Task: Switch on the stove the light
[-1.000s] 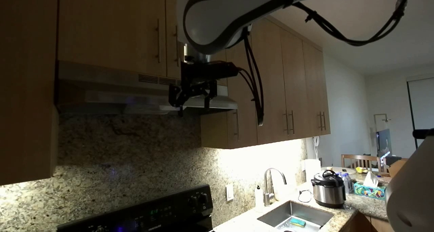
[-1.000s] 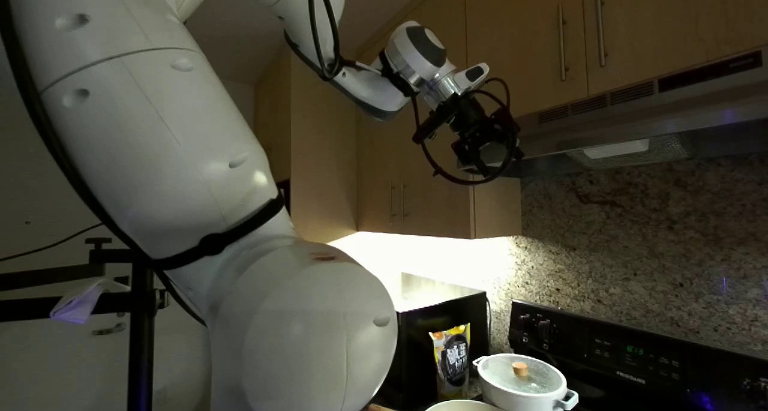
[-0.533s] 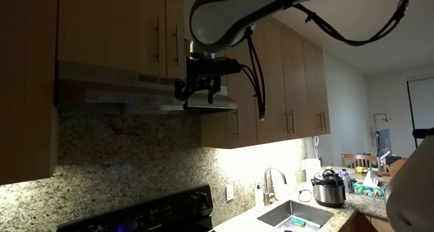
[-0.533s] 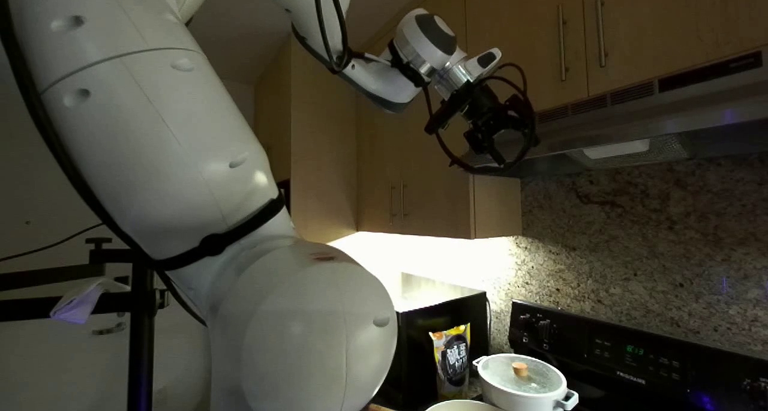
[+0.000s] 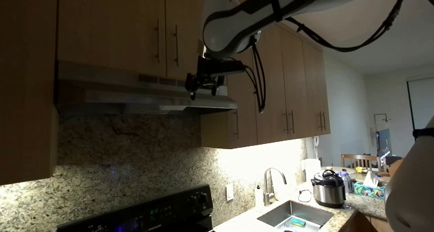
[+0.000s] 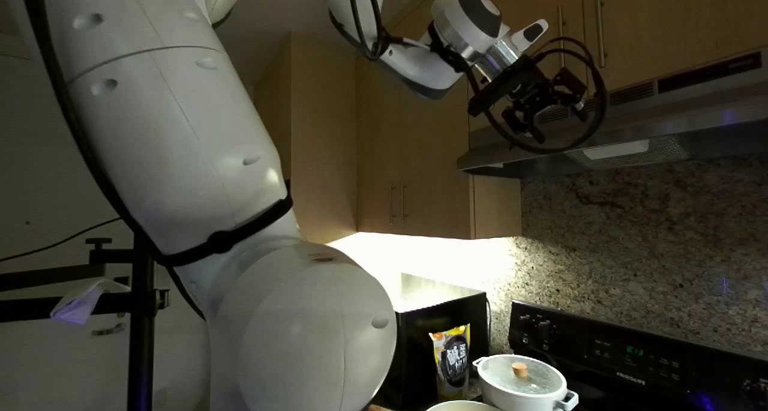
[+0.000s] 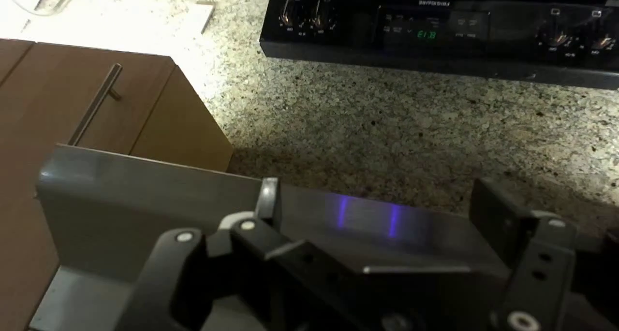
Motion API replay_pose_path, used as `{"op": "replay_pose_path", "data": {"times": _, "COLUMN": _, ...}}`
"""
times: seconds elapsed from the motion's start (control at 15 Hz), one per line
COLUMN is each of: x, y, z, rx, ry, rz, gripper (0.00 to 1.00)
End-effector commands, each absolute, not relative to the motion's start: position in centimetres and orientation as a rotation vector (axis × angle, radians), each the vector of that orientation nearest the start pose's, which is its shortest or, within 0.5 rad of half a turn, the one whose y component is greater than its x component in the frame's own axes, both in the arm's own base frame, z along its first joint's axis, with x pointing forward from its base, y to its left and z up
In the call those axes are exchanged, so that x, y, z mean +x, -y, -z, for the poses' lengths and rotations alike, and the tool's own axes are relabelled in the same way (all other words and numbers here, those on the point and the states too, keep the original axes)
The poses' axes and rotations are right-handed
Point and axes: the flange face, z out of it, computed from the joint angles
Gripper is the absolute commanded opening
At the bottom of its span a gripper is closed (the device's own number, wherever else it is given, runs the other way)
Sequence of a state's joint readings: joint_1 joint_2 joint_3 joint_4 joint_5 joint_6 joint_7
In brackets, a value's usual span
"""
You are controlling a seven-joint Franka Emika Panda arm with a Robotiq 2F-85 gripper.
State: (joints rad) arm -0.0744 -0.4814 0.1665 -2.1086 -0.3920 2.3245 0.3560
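Near the hood point(image 5: 145, 92), the jaws are hanging apart; switching on its light point(image 6: 618, 149) is probably needing pressing, not gripping.

We see the end effector point(image 5: 203, 94) before the range hood point(image 5: 139, 95), itself above the stove point(image 5: 176, 210). In an exterior view, the sink point(image 5: 310, 210), a sponge point(image 5: 297, 222) inside, lies right of the stove, a pressure cooker point(image 5: 328, 190) behind it on the bench point(image 5: 368, 207). In an exterior view, a food packet point(image 6: 452, 363) stands left of the casserole pot point(image 6: 521, 387).
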Motion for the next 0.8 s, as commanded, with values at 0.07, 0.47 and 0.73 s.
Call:
{"op": "replay_pose_path", "data": {"times": 0.07, "x": 47.3, "y": -3.5, "z": -71.0, "rx": -3.077, "ry": -0.014, "rz": 1.375, "gripper": 1.00}}
{"op": "replay_pose_path", "data": {"times": 0.47, "x": 48.8, "y": -2.5, "z": -73.7, "rx": -3.027, "ry": -0.052, "rz": 1.473, "gripper": 1.00}}
{"op": "replay_pose_path", "data": {"times": 0.73, "x": 49.6, "y": -1.3, "z": -74.6, "rx": -3.030, "ry": -0.077, "rz": 1.501, "gripper": 1.00}}
